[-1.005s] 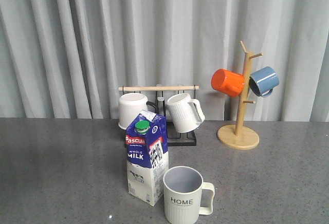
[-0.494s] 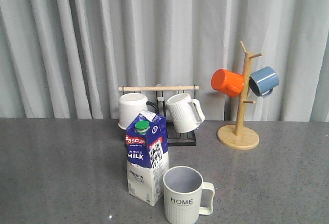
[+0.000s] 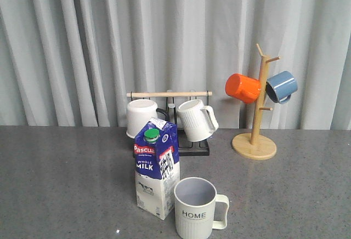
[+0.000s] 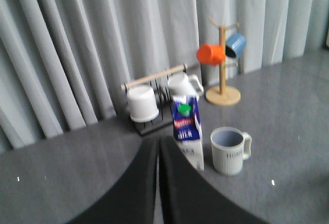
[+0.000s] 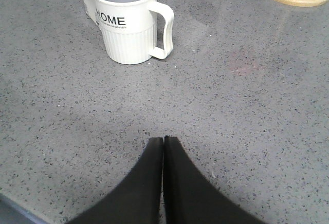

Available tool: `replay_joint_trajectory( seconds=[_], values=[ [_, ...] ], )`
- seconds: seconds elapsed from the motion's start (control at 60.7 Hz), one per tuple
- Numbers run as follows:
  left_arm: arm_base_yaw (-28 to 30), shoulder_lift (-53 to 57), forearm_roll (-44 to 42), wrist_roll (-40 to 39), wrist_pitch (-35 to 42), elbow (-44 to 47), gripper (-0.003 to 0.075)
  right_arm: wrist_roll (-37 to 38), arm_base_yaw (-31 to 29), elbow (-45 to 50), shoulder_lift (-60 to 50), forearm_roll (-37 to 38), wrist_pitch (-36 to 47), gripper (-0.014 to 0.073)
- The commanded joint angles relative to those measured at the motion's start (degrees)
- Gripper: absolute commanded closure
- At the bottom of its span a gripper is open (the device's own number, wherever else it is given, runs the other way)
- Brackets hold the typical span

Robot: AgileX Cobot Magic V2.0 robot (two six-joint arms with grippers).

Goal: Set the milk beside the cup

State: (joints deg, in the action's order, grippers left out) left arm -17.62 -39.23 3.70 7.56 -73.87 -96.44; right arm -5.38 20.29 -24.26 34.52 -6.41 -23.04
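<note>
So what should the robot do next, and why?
Probably nothing more than keep both arms back. The milk already stands upright right beside the HOME cup, and both the left gripper and the right gripper are shut, empty and away from them.

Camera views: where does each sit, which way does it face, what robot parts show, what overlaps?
Front: faces forward over the table; milk, cup, rack, mug tree; no robot parts.
Left wrist: raised, set back, facing the curtain; shut left gripper below.
Right wrist: low over the table, near the cup; shut right gripper.
Shared: cup in all three views; milk whole in front and left wrist.
</note>
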Motion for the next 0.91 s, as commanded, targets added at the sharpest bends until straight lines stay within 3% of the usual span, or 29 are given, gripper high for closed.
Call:
replay_joint_trajectory(
  seconds=[0.0,0.132,0.346,0.461,0.676,0.725,0.791,0.89],
  values=[
    [-0.16,2.29,0.63,-0.81,2.39,4.95,0.0727,-0.15,-0.21,-1.60,0.03,0.27,3.73,0.0599],
    [-0.16,5.03,0.85,-4.78,3.52,10.50,0.0727,-0.15,-0.21,-1.60,0.03,0.27,3.73,0.0599],
    [-0.16,7.45,-5.98,-7.56,13.30,25.18,0.0727,-0.15,-0.21,-1.60,0.03,0.27,3.73,0.0599],
    [-0.10,10.04,-10.43,-7.56,29.57,39.69,0.0727,-0.15,-0.21,-1.60,0.10,0.27,3.73,0.0599],
    [0.49,17.88,-11.62,-9.26,71.32,71.96,0.0727,-0.15,-0.21,-1.60,0.10,0.27,3.73,0.0599],
    [1.51,20.10,-11.28,-10.63,77.86,77.87,0.0727,-0.15,-0.21,-1.60,0.10,0.27,3.73,0.0599],
    [3.62,22.99,-11.17,-13.44,82.13,84.59,0.0727,-0.15,-0.21,-1.60,0.10,0.27,3.73,0.0599],
    [7.57,27.46,-11.17,-18.17,81.20,91.07,0.0727,-0.15,-0.21,-1.60,0.10,0.27,3.73,0.0599]
  ],
)
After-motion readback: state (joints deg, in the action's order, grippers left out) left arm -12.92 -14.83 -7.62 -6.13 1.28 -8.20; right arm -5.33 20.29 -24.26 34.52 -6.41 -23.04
